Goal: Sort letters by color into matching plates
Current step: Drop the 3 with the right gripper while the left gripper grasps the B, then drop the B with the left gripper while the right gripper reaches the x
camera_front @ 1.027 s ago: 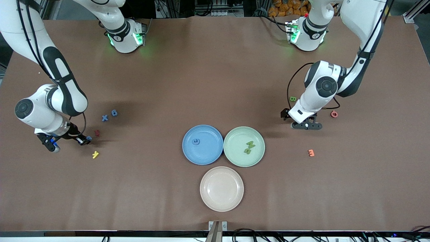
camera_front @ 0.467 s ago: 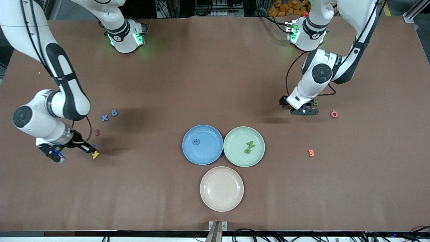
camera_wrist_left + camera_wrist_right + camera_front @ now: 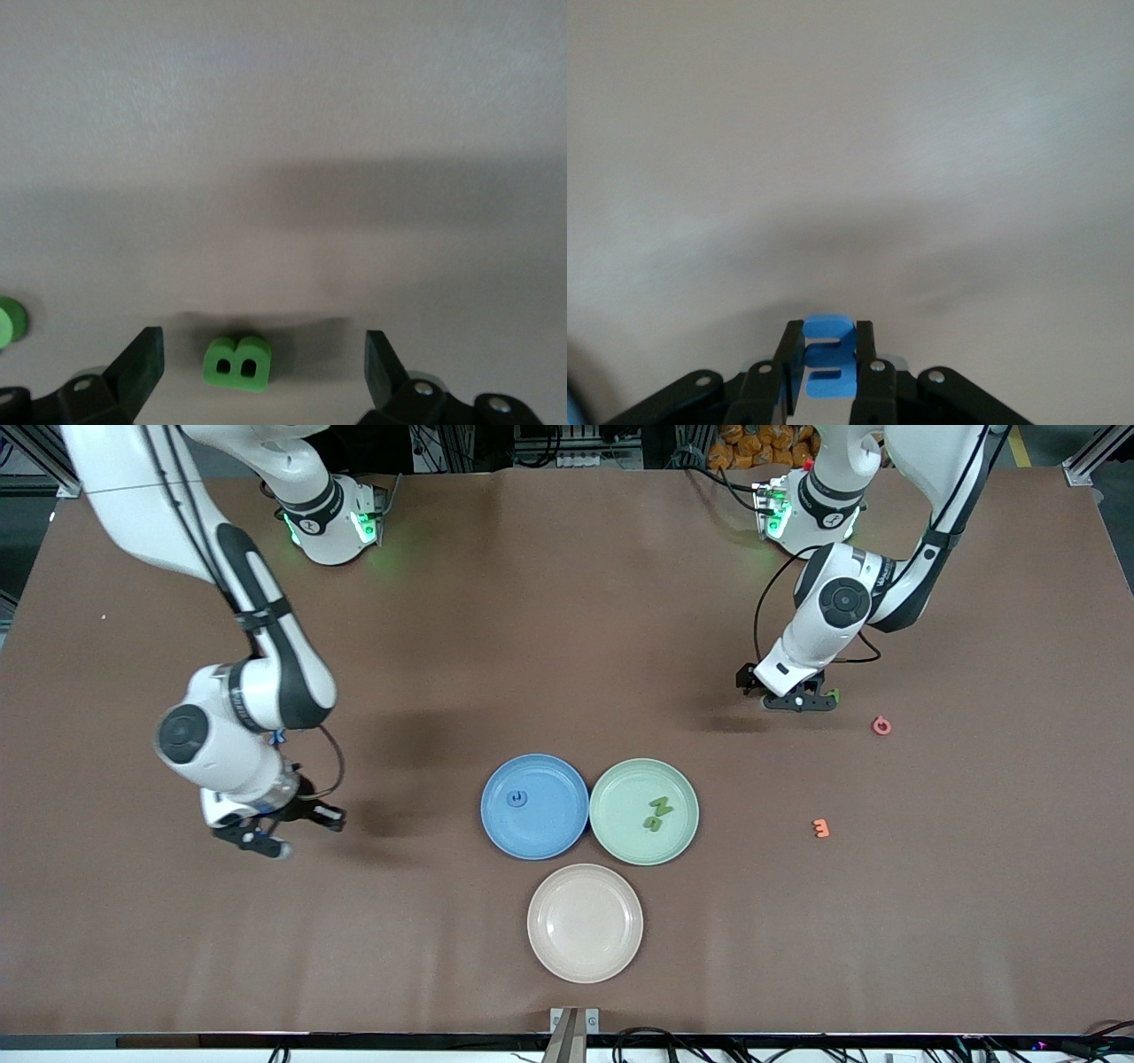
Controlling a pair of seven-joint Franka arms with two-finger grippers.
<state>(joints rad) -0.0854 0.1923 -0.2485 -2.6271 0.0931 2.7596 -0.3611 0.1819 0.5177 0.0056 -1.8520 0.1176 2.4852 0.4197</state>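
Over at the right arm's end of the bench [image 3: 133,957]: right gripper [image 3: 276,831] up over bare surface, pinched tight on a blue letter [image 3: 828,356], held flat between the fingers. Nowhere near home yet. Blue plate [image 3: 554,833] lying off toward the bench's middle, with nothing in between, so probably a straight carry across.

Middle of the bench now. Three plates in a cluster: blue and green plate [image 3: 620,841] edge to edge, beige plate [image 3: 585,948] closer to the front edge and empty. One blue piece [image 3: 516,798] in the blue. Two green pieces [image 3: 656,815] in the green.

On to the left arm's end. Left gripper [image 3: 797,701] low and spread wide, straddling a green B [image 3: 236,361] lying flat, apparently untouched. Squarely between the fingers, its flat flanks facing them. Looks ready for a drop and a squeeze. A second green piece [image 3: 834,694] just beside the gripper.

Tally: four green in sight, three blue certain, plus one pink piece [image 3: 881,725] and one orange piece [image 3: 821,828] lying loose.
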